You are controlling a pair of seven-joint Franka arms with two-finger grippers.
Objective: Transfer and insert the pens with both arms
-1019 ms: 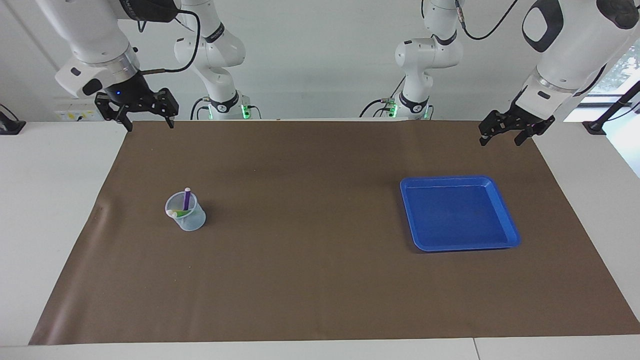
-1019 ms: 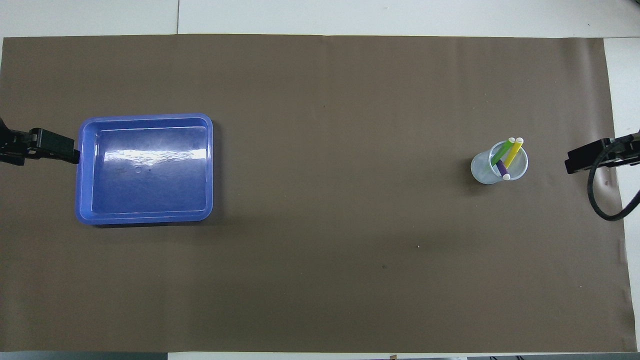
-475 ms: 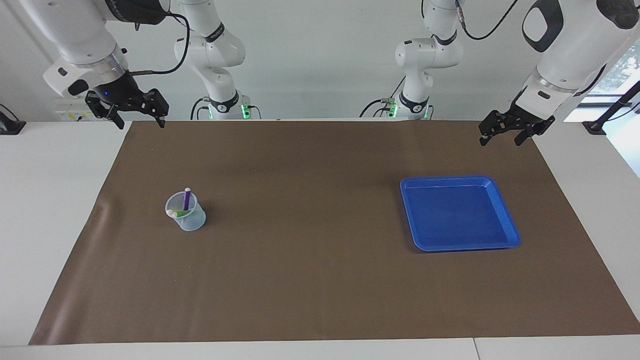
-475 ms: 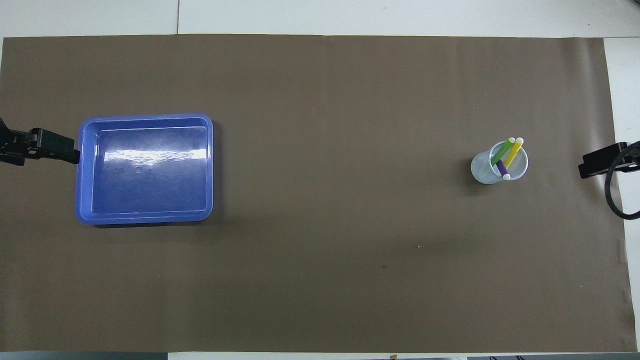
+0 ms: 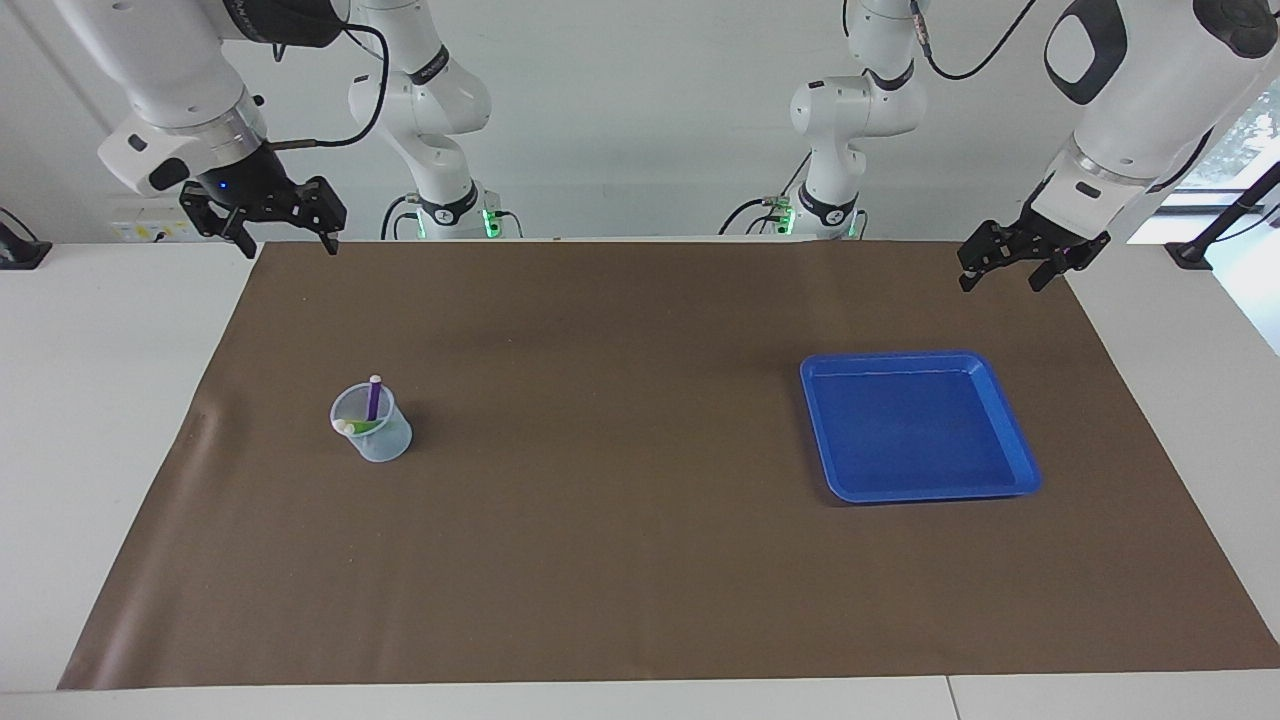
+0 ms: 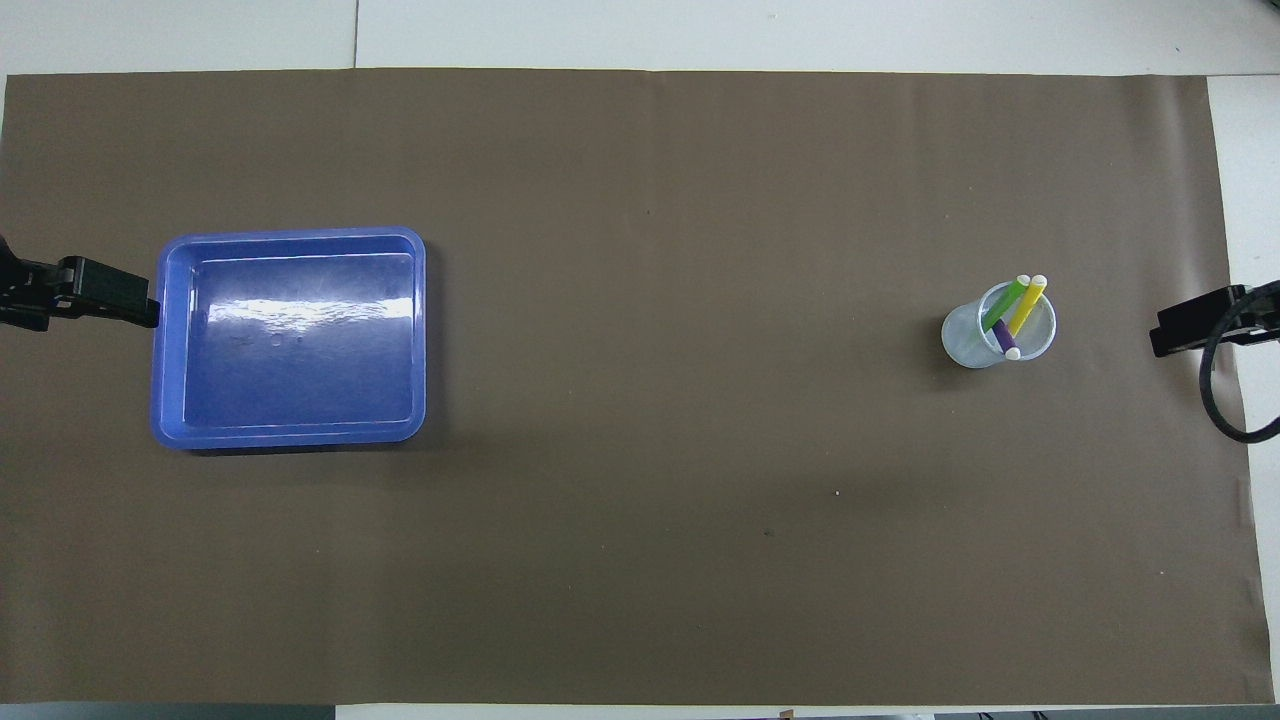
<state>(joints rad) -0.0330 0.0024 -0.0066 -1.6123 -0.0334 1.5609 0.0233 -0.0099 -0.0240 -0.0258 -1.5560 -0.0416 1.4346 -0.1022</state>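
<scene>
brown matting covers the white surface (image 5: 120, 420) almost edge to edge, and the whole job sits on it.

the pens (image 6: 1012, 316) are all three in a clear cup (image 5: 372, 424) toward the right arm's end of the surface. they stand tilted, not upright: in the overhead view the green pen (image 6: 1005, 303) and yellow pen (image 6: 1027, 304) lean side by side with pale ends on the rim, and the purple pen (image 5: 373, 397) crosses the other way with its pale end highest. long axes run steeply up out of the cup.

a blue tray (image 5: 1012, 425) lies well apart from the cup, toward the left arm's end; nothing is in it.

the right hand (image 5: 277, 218) hangs in the air over the mat's short edge at its own end, about midway along it, fingers spread, carrying nothing. the cup lies inward of that edge. the left hand (image 5: 1015, 262) hangs over the mat's short edge at its own end, about midway along it, near the tray, fingers spread and bare; this arm waits.

judgement: insertion looks complete. should any pen need handling, the right hand is much the nearer, and the purple end offers the freest approach from above.
</scene>
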